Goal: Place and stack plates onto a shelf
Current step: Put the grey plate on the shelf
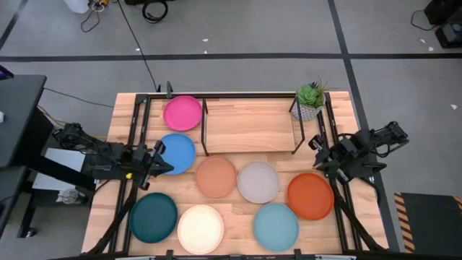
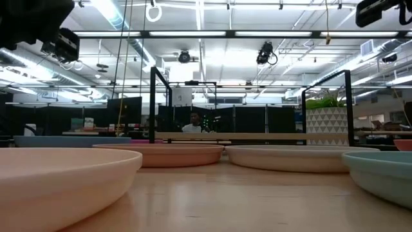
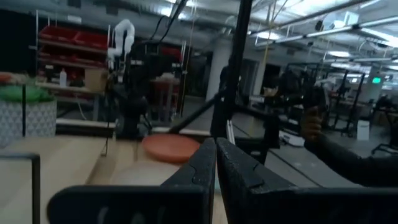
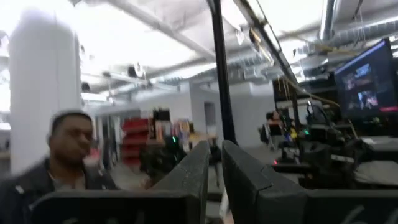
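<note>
Overhead view of a wooden surface point(image 1: 238, 202). A pink plate point(image 1: 182, 113) sits left of the shelf point(image 1: 249, 126), with a potted plant point(image 1: 310, 101) at the shelf's right end. Seven plates lie in front: blue point(image 1: 177, 153), peach point(image 1: 216, 177), grey point(image 1: 258, 182), orange point(image 1: 310, 196), dark teal point(image 1: 154, 217), cream point(image 1: 201, 229), light blue point(image 1: 276, 226). The left claw point(image 1: 160, 160) hovers above the blue plate's edge; the right claw point(image 1: 317, 153) waits near the shelf's right end.

From my station I see a small potted succulent point(image 1: 310, 100) in a white patterned pot at the far right corner of the wooden table point(image 1: 238, 217). A black cable point(image 1: 137, 43) trails across the grey floor beyond the table's far edge. A person point(image 4: 68, 155) stands in the room behind.
</note>
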